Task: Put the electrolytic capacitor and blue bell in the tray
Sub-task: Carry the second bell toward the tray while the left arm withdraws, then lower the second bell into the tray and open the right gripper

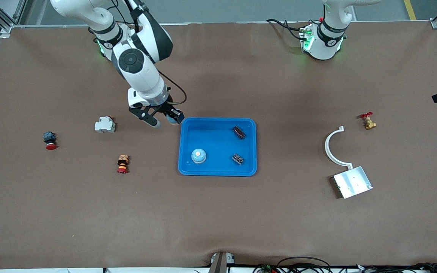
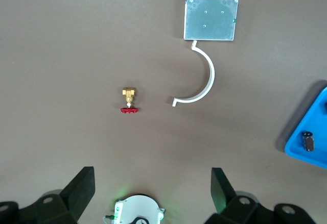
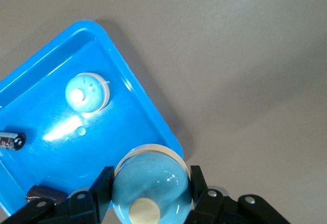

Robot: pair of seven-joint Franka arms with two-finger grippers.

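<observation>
The bright blue tray lies mid-table. In it sit one blue bell and two dark electrolytic capacitors. My right gripper hangs over the tray's corner toward the right arm's end, shut on a second blue bell. In the right wrist view this held bell fills the right gripper, over the tray with its bell and a capacitor. My left gripper waits high above its base, open and empty.
Toward the right arm's end lie a white breaker, a red push button and an orange-red button. Toward the left arm's end lie a white curved bracket, a metal plate and a brass valve.
</observation>
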